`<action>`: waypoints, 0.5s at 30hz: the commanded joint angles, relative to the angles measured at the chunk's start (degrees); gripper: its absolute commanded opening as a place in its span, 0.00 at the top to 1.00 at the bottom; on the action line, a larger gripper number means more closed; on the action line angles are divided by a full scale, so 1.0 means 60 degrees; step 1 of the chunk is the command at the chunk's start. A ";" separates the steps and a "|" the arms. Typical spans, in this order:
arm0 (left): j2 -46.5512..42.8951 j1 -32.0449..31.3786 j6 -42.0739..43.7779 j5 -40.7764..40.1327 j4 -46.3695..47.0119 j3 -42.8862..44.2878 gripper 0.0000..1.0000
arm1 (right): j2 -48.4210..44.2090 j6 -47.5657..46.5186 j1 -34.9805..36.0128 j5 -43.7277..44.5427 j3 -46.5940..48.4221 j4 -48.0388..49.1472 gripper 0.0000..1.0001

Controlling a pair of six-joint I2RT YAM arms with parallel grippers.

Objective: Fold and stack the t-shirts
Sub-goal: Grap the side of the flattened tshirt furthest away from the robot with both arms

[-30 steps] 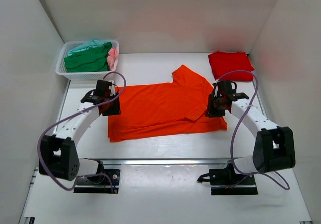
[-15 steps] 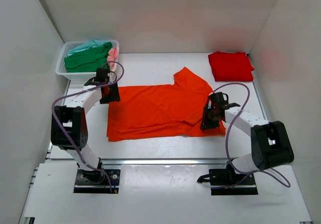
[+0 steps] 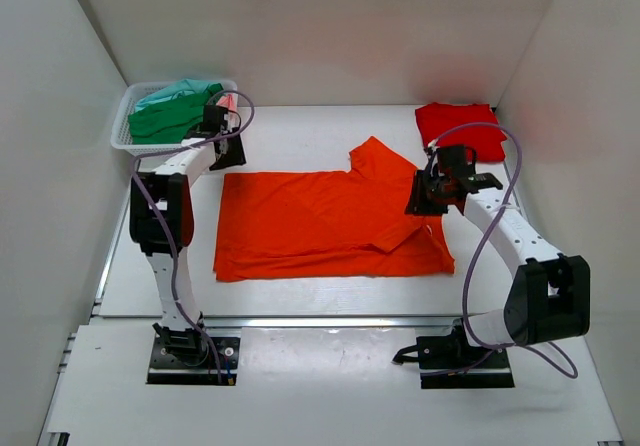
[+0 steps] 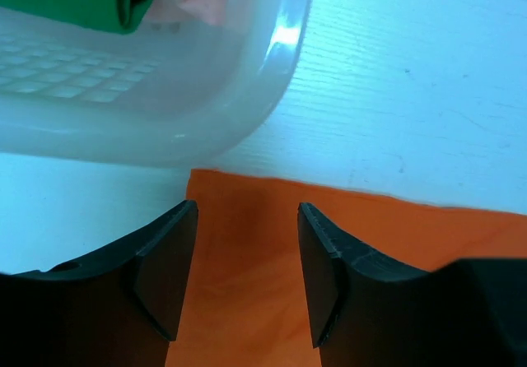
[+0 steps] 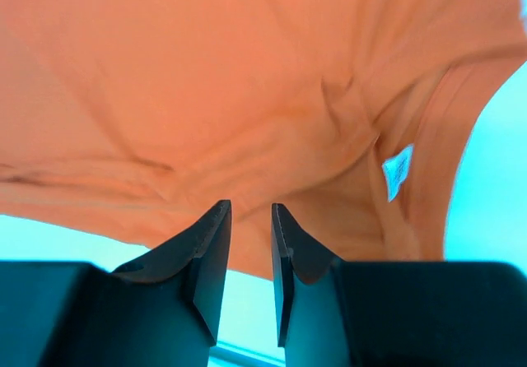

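A bright orange t-shirt (image 3: 320,221) lies spread flat mid-table, one sleeve pointing to the back. A red t-shirt (image 3: 460,129) lies folded at the back right. Green (image 3: 170,118), teal and pink tees fill the basket. My left gripper (image 3: 228,149) is open just over the orange shirt's far left corner; in the left wrist view (image 4: 248,219) orange cloth (image 4: 247,301) shows between the spread jaws, not pinched. My right gripper (image 3: 430,194) hovers over the shirt's right side near the collar; in the right wrist view (image 5: 250,211) its jaws stand narrowly apart with nothing between them.
The white mesh basket (image 3: 130,144) stands at the back left, right beside my left gripper, and its wall (image 4: 165,112) fills the top of the left wrist view. White walls close in on three sides. A white neck label (image 5: 397,169) shows on the shirt.
My left gripper has moved from the shirt's left edge back to its far left corner by the basket. My right gripper dipped forward, then moved back toward the collar. The shirt shifted slightly.
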 commanded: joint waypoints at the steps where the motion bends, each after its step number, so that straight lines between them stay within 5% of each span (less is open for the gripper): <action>1: 0.0251 -0.0054 0.0008 -0.0431 -0.0110 0.0220 0.37 | -0.0071 -0.0318 -0.0300 -0.0216 0.0693 -0.0231 0.76; 5: 0.0280 -0.0010 -0.0051 -0.0606 0.0329 -0.0584 0.35 | 0.0337 -0.0436 -0.0521 -0.0407 0.0898 -0.0055 0.76; 15: 0.1377 -0.0215 0.0534 -0.0798 -0.1076 0.0908 0.39 | 0.0749 -0.0466 -0.0696 -0.0714 0.1001 0.0354 0.75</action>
